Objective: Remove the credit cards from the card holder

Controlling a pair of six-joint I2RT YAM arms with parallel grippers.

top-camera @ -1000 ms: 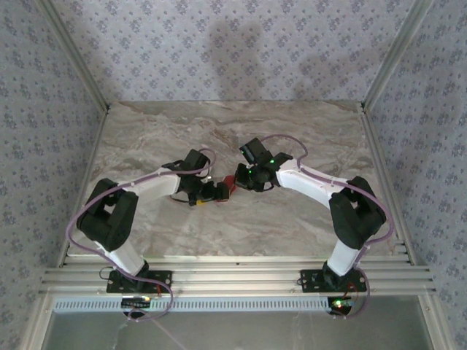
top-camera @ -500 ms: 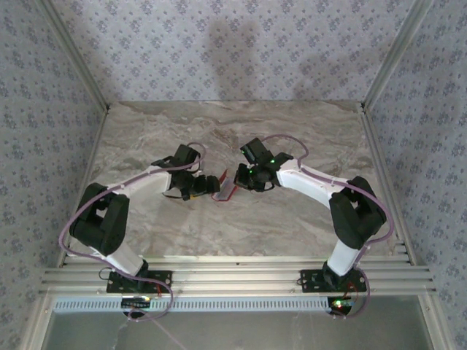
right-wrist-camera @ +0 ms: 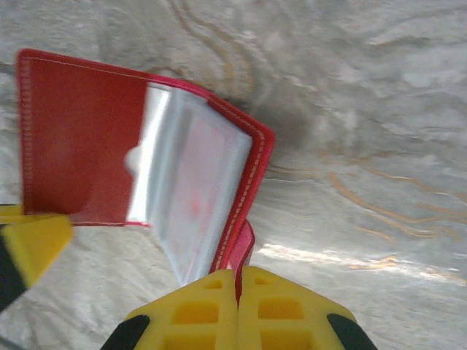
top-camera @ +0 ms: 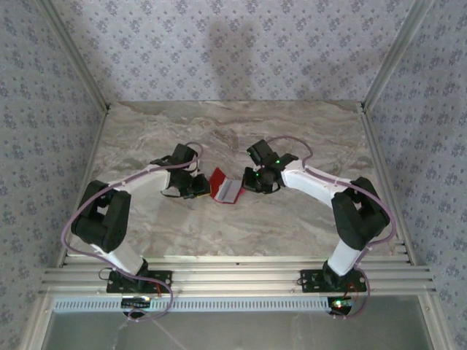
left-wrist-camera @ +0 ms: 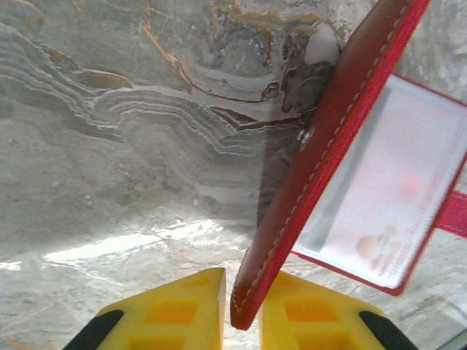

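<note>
Midway across the table [top-camera: 306,226], the red wallet [top-camera: 225,187] stands spread open, left end effector [left-wrist-camera: 243,295] closing on its cover, right end effector [right-wrist-camera: 238,288] pinching its tab; next, one must release and pull cards out.

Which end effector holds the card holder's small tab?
The right end effector; the left end effector is closing on the card holder at its stitched cover edge instead.

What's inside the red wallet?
The open card holder shows cloudy clear plastic pockets inside, with something pale and pinkish behind the plastic. Whether those are credit cards cannot be told: the plastic blurs and covers them.
</note>
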